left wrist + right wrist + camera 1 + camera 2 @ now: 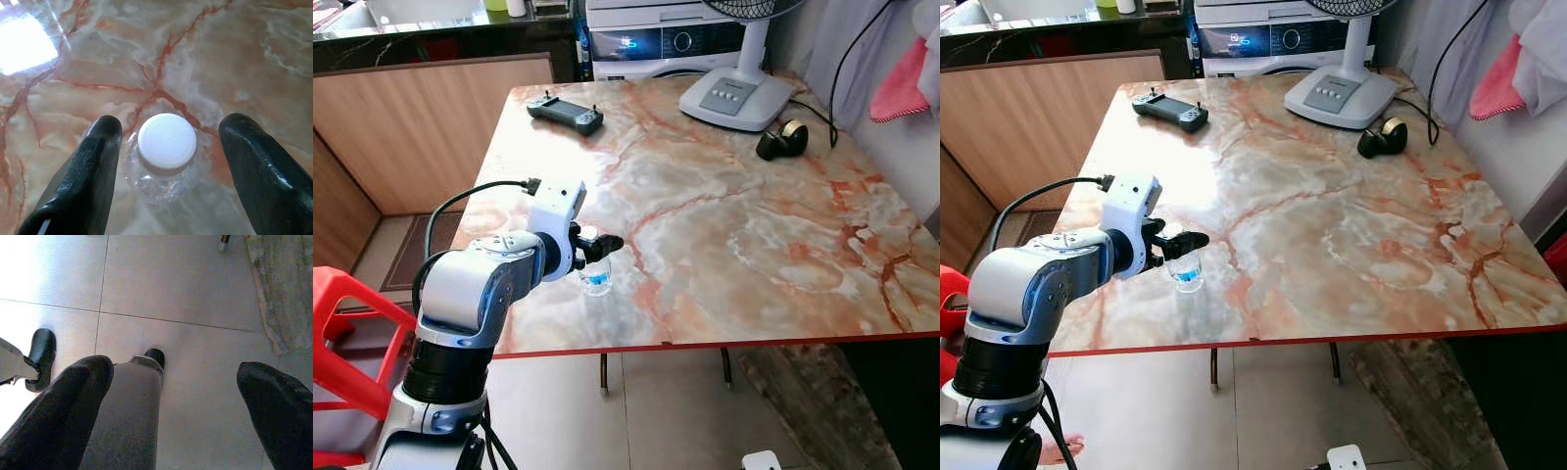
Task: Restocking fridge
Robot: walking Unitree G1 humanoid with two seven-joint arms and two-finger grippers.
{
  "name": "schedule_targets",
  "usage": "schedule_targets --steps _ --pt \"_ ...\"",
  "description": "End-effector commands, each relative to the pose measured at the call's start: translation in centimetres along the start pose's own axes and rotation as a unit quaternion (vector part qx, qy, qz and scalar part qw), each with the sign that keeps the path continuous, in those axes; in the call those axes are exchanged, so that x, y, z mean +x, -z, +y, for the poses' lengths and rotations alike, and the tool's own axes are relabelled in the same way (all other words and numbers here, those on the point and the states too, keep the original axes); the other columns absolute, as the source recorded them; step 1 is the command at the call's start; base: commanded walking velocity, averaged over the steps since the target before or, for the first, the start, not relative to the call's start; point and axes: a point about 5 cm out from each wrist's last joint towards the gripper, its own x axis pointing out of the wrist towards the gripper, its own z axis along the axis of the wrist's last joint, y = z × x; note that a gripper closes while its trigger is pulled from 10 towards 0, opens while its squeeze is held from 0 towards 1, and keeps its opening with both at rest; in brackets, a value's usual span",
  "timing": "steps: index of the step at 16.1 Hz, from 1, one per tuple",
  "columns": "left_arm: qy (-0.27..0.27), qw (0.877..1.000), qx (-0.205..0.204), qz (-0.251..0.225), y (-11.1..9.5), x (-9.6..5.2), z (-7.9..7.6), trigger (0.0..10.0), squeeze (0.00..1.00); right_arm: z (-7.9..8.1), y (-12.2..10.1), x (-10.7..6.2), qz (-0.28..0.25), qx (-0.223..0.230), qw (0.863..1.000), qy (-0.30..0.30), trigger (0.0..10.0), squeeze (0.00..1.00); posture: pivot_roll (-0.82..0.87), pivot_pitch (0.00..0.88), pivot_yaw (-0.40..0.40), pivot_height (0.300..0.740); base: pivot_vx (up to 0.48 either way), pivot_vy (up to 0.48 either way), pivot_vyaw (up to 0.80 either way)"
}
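A small clear water bottle (597,280) with a white cap (167,141) and a blue label stands upright on the marble table (724,225), near its front left edge. My left gripper (599,245) is at its top, open, one finger on each side of the cap without touching it. In the left wrist view the bottle (161,171) sits centred between the black fingers (93,161). My right gripper (171,396) hangs idle over the tiled floor, open and holding nothing.
On the table's far side lie a black handheld controller (565,111), a white fan base (736,96) and a black tape-like item (783,139). A red plastic stool (342,333) stands at my left. A washing machine (666,39) is behind the table.
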Motion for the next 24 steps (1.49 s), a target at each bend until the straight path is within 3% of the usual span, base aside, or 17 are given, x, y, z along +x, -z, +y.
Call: schedule_targets --steps 1,18,24 --pt "0.002 1.000 0.011 -0.004 -0.3 -0.4 -0.2 10.0 0.00 0.3 0.6 -0.1 0.009 0.002 1.000 -0.004 10.0 0.00 0.00 0.066 0.064 0.740 0.000 0.000 0.00" --pt "-0.006 1.000 0.004 -0.001 0.1 -0.2 0.0 10.0 0.00 0.3 0.6 -0.1 0.010 -0.002 1.000 -0.005 10.0 0.00 0.01 0.063 0.059 0.740 0.000 0.000 0.00" --pt "-0.021 1.000 0.008 -0.007 0.3 0.5 1.0 10.0 0.00 0.2 0.6 -0.1 0.010 -0.004 1.000 -0.005 10.0 0.00 0.00 0.059 0.056 0.740 0.000 0.000 0.00"
